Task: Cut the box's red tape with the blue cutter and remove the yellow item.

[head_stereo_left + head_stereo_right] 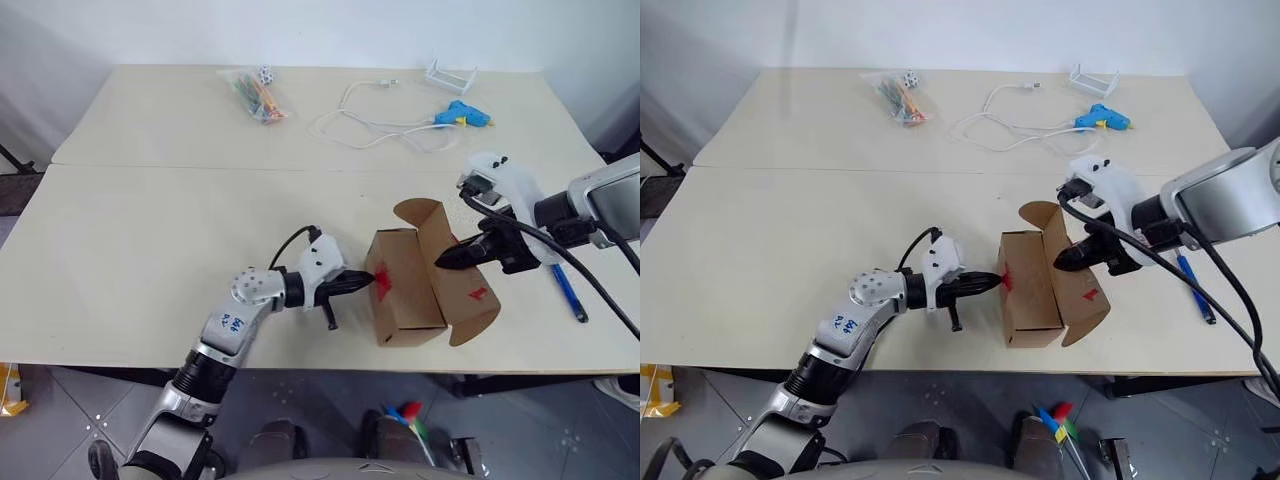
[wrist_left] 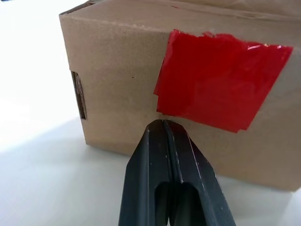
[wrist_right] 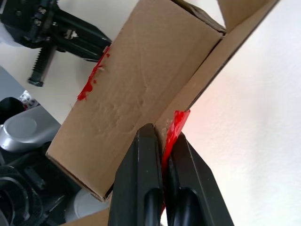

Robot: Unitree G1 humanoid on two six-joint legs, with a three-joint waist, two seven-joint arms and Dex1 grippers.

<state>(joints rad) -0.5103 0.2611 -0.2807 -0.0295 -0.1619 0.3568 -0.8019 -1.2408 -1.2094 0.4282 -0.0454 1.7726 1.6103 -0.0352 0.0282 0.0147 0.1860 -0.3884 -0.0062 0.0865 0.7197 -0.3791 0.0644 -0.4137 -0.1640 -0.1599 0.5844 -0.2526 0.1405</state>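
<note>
The brown box (image 1: 405,300) stands near the table's front edge with its flap lid (image 1: 465,300) swung open to the right. Red tape (image 2: 221,84) covers part of the box's left face, and a torn piece of it (image 1: 478,293) sits on the lid. My left gripper (image 1: 370,283) is shut, and its tips touch the box's left face at the tape's edge. My right gripper (image 3: 162,134) is shut on the lid's edge, with a strip of red tape between its fingers. The blue cutter (image 1: 568,288) lies on the table to the right of the box, partly behind my right arm. The yellow item is below the table's front-left corner, partly out of view.
At the back of the table lie a light-blue glue gun (image 1: 462,115) with a white cord (image 1: 370,125), a clear bag of colourful bits (image 1: 255,95) and a small white holder (image 1: 450,73). The table's front edge (image 1: 300,368) runs close under the box.
</note>
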